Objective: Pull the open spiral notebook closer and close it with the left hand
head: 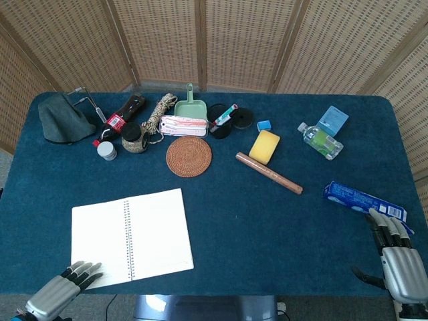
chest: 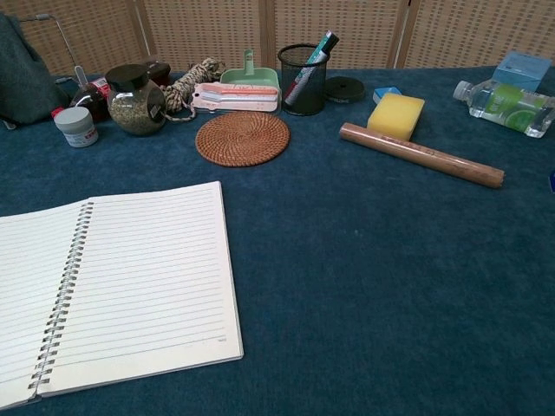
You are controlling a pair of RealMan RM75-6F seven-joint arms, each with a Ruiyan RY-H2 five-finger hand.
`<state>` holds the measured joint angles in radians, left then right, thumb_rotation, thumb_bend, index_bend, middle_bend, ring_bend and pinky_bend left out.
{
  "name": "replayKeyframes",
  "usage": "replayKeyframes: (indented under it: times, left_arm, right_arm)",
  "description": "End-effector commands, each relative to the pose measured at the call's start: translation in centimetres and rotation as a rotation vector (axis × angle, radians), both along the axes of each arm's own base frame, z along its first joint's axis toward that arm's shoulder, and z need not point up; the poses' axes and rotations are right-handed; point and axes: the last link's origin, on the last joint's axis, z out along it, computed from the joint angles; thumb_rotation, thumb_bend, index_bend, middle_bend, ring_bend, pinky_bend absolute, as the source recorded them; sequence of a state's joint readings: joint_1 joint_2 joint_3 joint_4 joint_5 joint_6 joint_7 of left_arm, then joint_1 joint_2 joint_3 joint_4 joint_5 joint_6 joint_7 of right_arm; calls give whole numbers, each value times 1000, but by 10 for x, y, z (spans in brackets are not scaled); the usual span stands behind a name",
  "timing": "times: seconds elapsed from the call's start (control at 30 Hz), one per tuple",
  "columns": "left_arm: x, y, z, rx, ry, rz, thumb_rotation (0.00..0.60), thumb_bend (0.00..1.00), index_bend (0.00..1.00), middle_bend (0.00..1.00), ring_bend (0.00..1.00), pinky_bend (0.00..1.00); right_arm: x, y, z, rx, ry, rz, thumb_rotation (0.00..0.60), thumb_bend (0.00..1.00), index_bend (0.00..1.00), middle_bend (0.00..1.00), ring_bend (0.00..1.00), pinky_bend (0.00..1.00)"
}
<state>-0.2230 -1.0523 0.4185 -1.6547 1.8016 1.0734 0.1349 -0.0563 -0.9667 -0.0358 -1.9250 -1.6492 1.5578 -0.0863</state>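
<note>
The open spiral notebook (head: pixel 131 237) lies flat at the table's front left, slightly turned, its lined pages facing up. The chest view shows the notebook (chest: pixel 130 286) running off the left edge, wire binding near the left. My left hand (head: pixel 63 286) sits at the bottom left of the head view, its fingertips resting on the near corner of the left page; it does not show in the chest view. My right hand (head: pixel 396 257) hovers open at the front right edge, holding nothing.
A woven round coaster (head: pixel 188 156) lies behind the notebook. Along the back stand a jar (chest: pixel 133 100), a mesh pen cup (chest: pixel 302 80), a green scoop (head: pixel 190 105) and a rope coil. A wooden rod (head: pixel 268 172), yellow sponge (head: pixel 265 146), water bottle (head: pixel 320 141) and blue packet (head: pixel 362 199) lie right.
</note>
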Motion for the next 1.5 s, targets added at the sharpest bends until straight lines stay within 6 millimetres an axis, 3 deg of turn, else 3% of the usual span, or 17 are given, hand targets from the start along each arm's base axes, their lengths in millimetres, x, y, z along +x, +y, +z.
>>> replayKeyframes:
  times: [0.03, 1.03, 1.23, 1.5]
  left_arm:
    - [0, -4, -1, -10, -6, 0, 600, 72, 17, 0, 0, 0]
    - [-5, -38, 18, -11, -73, -52, 600, 72, 44, 0, 0, 16]
    - [-16, -29, 21, 120, -56, -214, 600, 74, 31, 0, 0, 11]
    - [-38, -10, 1, 210, -10, -438, 600, 73, 34, 0, 0, 21]
  right_arm:
    - [0, 0, 0, 0, 1, -1, 600, 0, 0, 0, 0, 0]
    - [0, 0, -1, 7, 3, -1, 600, 0, 0, 0, 0, 0]
    - [1, 0, -3, 13, 5, 0, 600, 0, 0, 0, 0, 0]
    - [1, 1, -4, 20, 0, 1, 600, 0, 0, 0, 0, 0]
